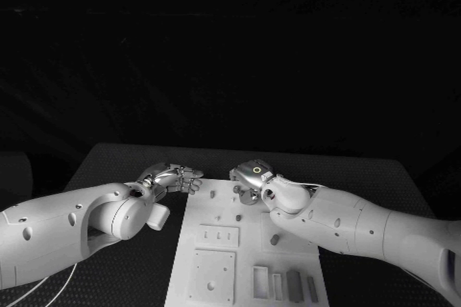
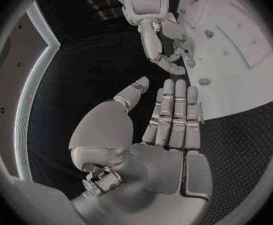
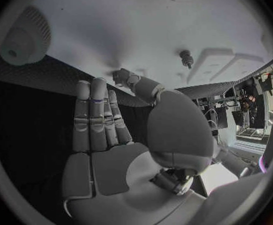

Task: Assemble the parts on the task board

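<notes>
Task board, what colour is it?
White; the task board shows best in the head view, between the two arms on the black table.

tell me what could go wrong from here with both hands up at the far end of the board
1. The left hand and right hand sit close together at the far edge of the task board; they might collide.
2. Both hands look open and hold nothing, so a small part lying near the fingers could be knocked away.
3. The right arm hangs over the board and could brush pieces beneath it.

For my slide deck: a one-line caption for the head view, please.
Both hands, left hand and right hand, hover open at the far end of the white task board, holding nothing.
</notes>
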Controlling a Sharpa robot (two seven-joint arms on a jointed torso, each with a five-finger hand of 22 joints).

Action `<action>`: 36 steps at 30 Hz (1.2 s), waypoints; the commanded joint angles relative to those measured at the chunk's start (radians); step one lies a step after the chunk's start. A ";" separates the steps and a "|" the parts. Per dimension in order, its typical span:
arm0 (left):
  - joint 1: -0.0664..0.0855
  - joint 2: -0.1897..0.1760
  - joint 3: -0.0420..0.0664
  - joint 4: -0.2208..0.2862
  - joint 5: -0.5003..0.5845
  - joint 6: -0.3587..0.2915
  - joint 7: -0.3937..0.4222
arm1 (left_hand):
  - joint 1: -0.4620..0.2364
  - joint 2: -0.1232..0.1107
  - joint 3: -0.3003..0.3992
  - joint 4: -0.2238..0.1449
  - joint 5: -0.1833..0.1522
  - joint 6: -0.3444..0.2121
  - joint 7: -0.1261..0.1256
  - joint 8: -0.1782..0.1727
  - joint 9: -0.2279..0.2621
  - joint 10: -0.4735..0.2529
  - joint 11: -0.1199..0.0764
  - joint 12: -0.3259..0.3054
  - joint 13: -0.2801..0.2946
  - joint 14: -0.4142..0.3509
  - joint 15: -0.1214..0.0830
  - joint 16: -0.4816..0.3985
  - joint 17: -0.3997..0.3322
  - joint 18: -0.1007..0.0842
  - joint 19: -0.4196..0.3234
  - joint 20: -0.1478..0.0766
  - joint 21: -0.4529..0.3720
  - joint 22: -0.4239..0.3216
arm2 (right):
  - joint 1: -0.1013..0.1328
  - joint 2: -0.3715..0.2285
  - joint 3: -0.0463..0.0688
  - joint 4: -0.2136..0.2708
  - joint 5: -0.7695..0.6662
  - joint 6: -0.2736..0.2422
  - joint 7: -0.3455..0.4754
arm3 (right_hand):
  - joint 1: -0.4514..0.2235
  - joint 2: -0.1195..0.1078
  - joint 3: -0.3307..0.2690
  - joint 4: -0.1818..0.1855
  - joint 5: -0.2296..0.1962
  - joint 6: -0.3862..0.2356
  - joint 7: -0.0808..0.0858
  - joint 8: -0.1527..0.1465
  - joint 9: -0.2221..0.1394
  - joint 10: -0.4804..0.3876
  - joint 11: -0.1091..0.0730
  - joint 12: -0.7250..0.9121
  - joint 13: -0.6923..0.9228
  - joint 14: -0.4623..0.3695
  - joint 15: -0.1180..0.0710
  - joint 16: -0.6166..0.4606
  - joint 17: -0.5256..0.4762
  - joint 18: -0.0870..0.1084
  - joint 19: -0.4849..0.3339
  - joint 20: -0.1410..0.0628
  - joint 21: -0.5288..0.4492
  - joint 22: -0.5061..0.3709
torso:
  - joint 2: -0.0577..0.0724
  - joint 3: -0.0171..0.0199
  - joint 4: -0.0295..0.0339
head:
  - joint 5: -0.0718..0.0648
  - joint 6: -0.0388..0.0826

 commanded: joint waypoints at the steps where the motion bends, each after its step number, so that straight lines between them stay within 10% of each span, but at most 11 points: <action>1: 0.001 0.000 0.001 0.003 0.001 0.009 0.003 | -0.009 0.000 0.001 0.005 -0.004 0.002 0.007 -0.004 0.001 0.004 0.000 -0.004 0.001 0.004 0.003 -0.004 0.002 0.019 -0.008 -0.002 0.005 0.018 | 0.004 -0.010 0.000 0.010 0.020 -0.036 -0.009 | -0.016 0.000 -0.011 -0.001 -0.002 -0.009 0.002 -0.006 -0.002 -0.014 0.000 -0.002 -0.006 -0.002 0.011 -0.002 0.002 0.031 -0.007 -0.001 -0.005 0.002 | 0.000 0.0008 -0.0002 | 0.002 0.002; 7: 0.001 -0.005 0.001 0.004 0.001 0.008 0.004 | -0.008 -0.001 0.002 0.004 -0.005 0.001 0.006 -0.005 0.001 0.004 0.000 -0.005 0.002 0.003 0.002 -0.005 0.002 0.020 -0.009 -0.002 0.005 0.018 | 0.021 -0.059 0.003 0.078 0.030 -0.045 -0.014 | -0.031 0.000 -0.022 -0.008 -0.002 -0.014 0.004 -0.005 -0.001 -0.023 0.002 0.000 -0.017 -0.005 0.014 -0.003 0.004 0.031 -0.011 -0.001 -0.007 0.003 | 0.000 0.0006 -0.0019 | 0.000 0.006; 11: 0.002 -0.009 0.001 0.005 0.001 0.009 0.007 | -0.006 -0.001 0.003 0.003 -0.006 0.001 0.006 -0.005 0.001 0.004 0.000 -0.006 0.002 0.003 0.002 -0.005 0.003 0.020 -0.009 -0.002 0.005 0.018 | 0.033 -0.116 0.025 0.143 0.081 -0.056 -0.016 | -0.030 0.000 -0.018 -0.005 -0.002 -0.009 0.000 0.000 0.001 -0.017 0.001 0.004 -0.020 -0.002 0.012 -0.001 0.006 0.031 -0.007 -0.002 -0.006 0.004 | 0.000 0.0018 -0.0039 | -0.004 0.013; 15: 0.002 -0.024 0.001 0.015 0.001 0.028 0.025 | -0.009 -0.004 0.002 0.003 -0.007 0.002 0.007 -0.005 0.002 0.004 0.001 -0.007 0.002 0.003 0.003 -0.006 0.003 0.020 -0.010 -0.001 0.006 0.018 | 0.048 -0.188 0.053 0.209 0.146 -0.048 -0.001 | -0.080 0.000 -0.060 0.013 -0.002 -0.026 -0.039 -0.002 0.001 0.065 -0.028 0.042 -0.008 0.046 -0.016 0.036 0.025 0.031 0.043 -0.020 0.030 0.021 | 0.001 0.0022 -0.0065 | -0.010 0.020; 22: 0.005 -0.024 0.001 0.013 0.001 0.022 0.026 | -0.012 -0.008 0.000 0.004 -0.008 0.000 0.007 -0.006 0.002 0.003 0.001 -0.010 0.002 0.002 0.004 -0.008 0.004 0.019 -0.012 -0.001 0.005 0.018 | 0.078 -0.280 0.055 0.222 0.181 0.079 -0.011 | -0.106 0.001 -0.102 0.011 -0.003 -0.016 -0.018 0.009 0.005 0.141 -0.048 0.082 0.011 0.054 -0.036 0.052 0.036 0.031 0.051 -0.033 0.042 0.033 | 0.001 0.0025 -0.0179 | -0.012 0.026; 24: 0.005 -0.024 0.001 0.011 0.001 0.023 0.026 | -0.011 -0.008 0.001 0.003 -0.007 0.000 0.007 -0.007 0.002 0.003 0.001 -0.010 0.003 0.002 0.004 -0.008 0.005 0.020 -0.012 -0.001 0.005 0.018 | 0.078 -0.285 0.055 0.212 0.217 0.117 -0.003 | -0.135 0.000 -0.172 -0.011 0.001 -0.032 -0.021 0.001 0.003 0.295 -0.087 0.203 0.085 0.046 -0.068 0.063 0.047 0.030 0.043 -0.034 0.049 0.043 | 0.001 0.0046 -0.0194 | -0.013 0.028; 28: 0.005 -0.027 0.001 0.008 0.001 0.024 0.025 | -0.010 -0.007 0.002 0.002 -0.007 0.000 0.007 -0.007 0.003 0.003 0.001 -0.011 0.003 0.002 0.004 -0.009 0.005 0.020 -0.013 -0.001 0.006 0.018 | 0.078 -0.299 0.055 0.198 0.256 0.174 0.011 | -0.102 0.001 -0.250 -0.001 -0.001 -0.028 -0.022 0.004 0.004 0.135 -0.101 0.519 0.379 0.001 -0.072 0.207 0.173 0.031 0.041 -0.048 0.138 0.069 | 0.003 0.0080 -0.0215 | -0.012 0.027; 36: 0.005 -0.027 0.001 0.002 -0.003 0.022 0.022 | -0.008 -0.007 0.003 0.000 -0.006 0.000 0.007 -0.007 0.003 0.003 0.001 -0.012 0.003 0.002 0.004 -0.009 0.006 0.020 -0.013 -0.001 0.006 0.019 | 0.073 -0.278 0.055 0.127 0.317 0.231 0.049 | -0.086 0.006 -0.213 0.029 -0.002 -0.015 -0.038 0.007 0.003 -0.019 -0.106 1.051 0.790 0.009 -0.092 0.439 0.309 0.031 0.067 -0.095 0.352 0.070 | 0.002 0.0089 -0.0236 | -0.021 0.024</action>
